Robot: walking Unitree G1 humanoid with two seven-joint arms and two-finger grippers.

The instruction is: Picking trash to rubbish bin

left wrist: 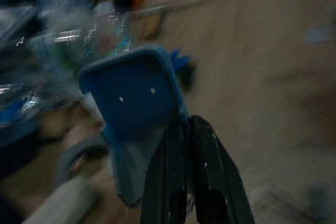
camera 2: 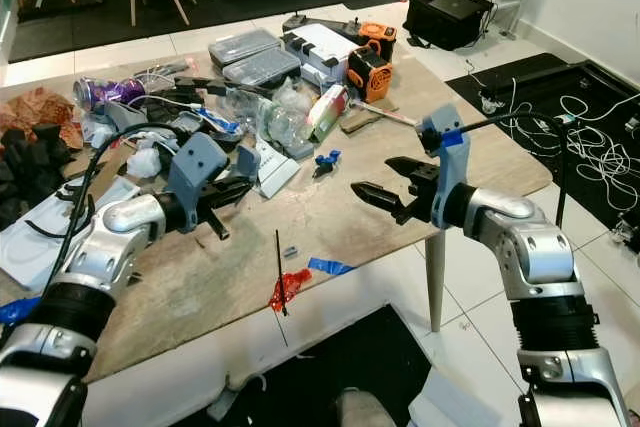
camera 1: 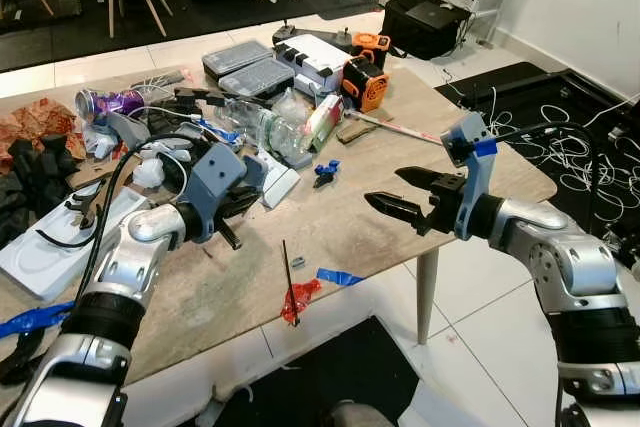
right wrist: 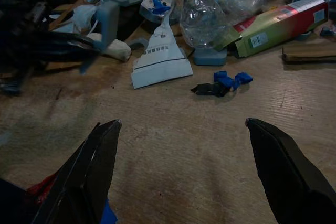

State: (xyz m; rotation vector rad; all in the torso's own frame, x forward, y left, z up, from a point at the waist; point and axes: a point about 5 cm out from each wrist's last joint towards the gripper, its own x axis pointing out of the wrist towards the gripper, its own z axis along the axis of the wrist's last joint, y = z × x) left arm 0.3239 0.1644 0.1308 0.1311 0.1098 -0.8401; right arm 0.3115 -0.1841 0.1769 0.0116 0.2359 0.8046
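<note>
Right gripper [camera 1: 402,192] hovering over the wooden table [camera 1: 380,217], fingers spread wide. Ahead of those open jaws, well apart: small blue-and-black scrap [right wrist: 221,83], lying just beside the white paper wrapper [right wrist: 160,61]. Left gripper [camera 1: 234,219] low over the table near that wrapper, fingers [left wrist: 205,177] pressed together, holding a blue-grey plastic piece.

- My two head views look forward and down from above the wooden table [camera 1: 400,187]; both share its cluttered far half and near edge, the right eye slightly offset.
- My left wrist view sits close, blurred, along dark fingers [left wrist: 205,177].
- My right wrist view looks low across the tabletop at the blue scraps [right wrist: 231,80], centre frame, also mid-frame in head views.
</note>
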